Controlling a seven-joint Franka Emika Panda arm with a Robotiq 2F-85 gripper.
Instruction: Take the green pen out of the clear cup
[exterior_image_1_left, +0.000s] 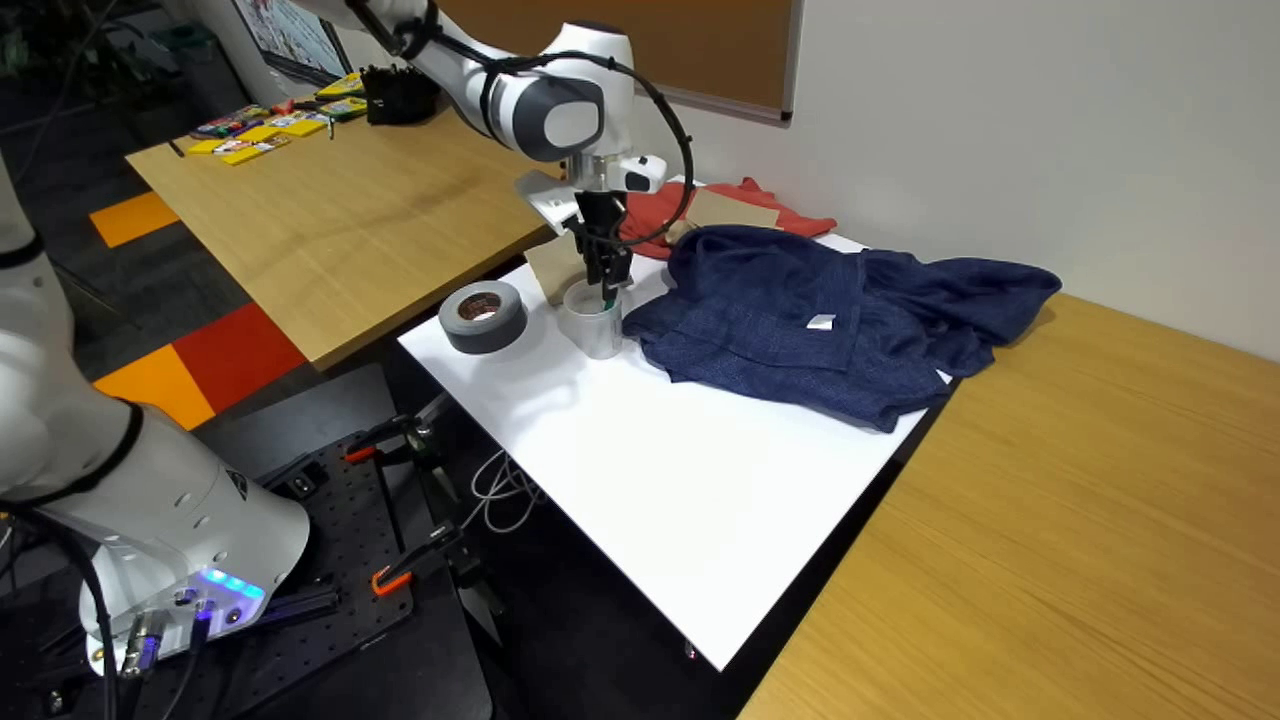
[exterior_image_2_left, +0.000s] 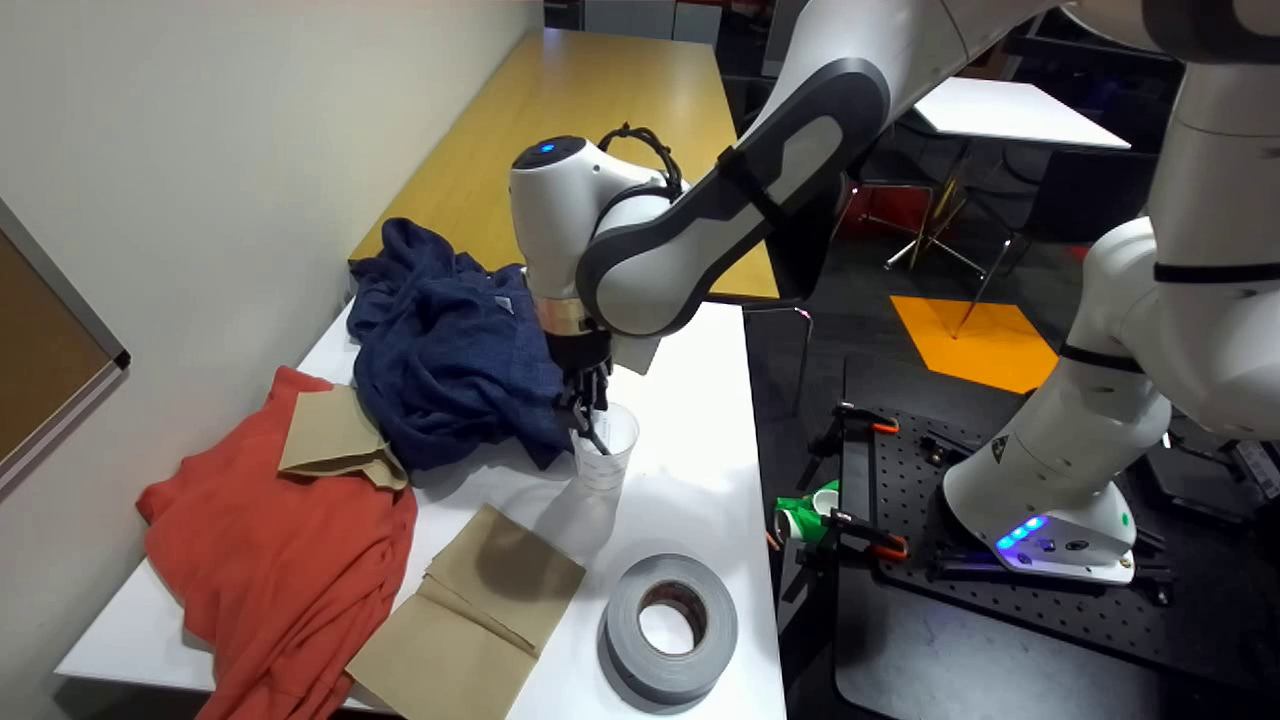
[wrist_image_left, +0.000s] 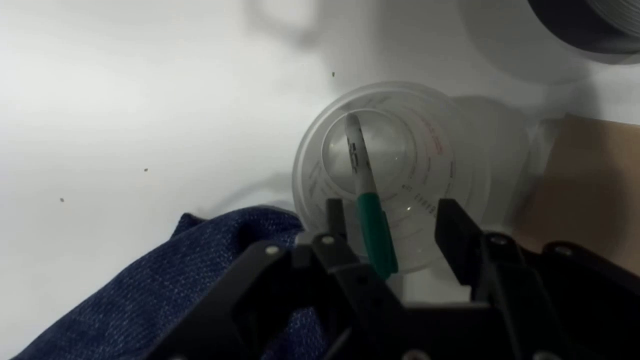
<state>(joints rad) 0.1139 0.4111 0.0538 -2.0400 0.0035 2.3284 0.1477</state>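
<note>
**The green pen leans in the clear cup, my jaws apart on either side of its cap**

Taking the cup as the clock's centre in my wrist view, I have a navy cloth crowding in at 8 o'clock, just beside it; whether they touch I cannot tell. A grey tape roll sits at 2, brown paper at 3. In an exterior view a red cloth lies at 8 from the cup, more brown paper on top. I count one pen, one cup, one tape roll, two cloths, brown paper in two places. The pen is slim, its barrel pale with dark print, its lower end at 11 on the cup's floor, its clipped green cap towards 6. My gripper has a gap showing between the cap and each of its fingers.
</note>
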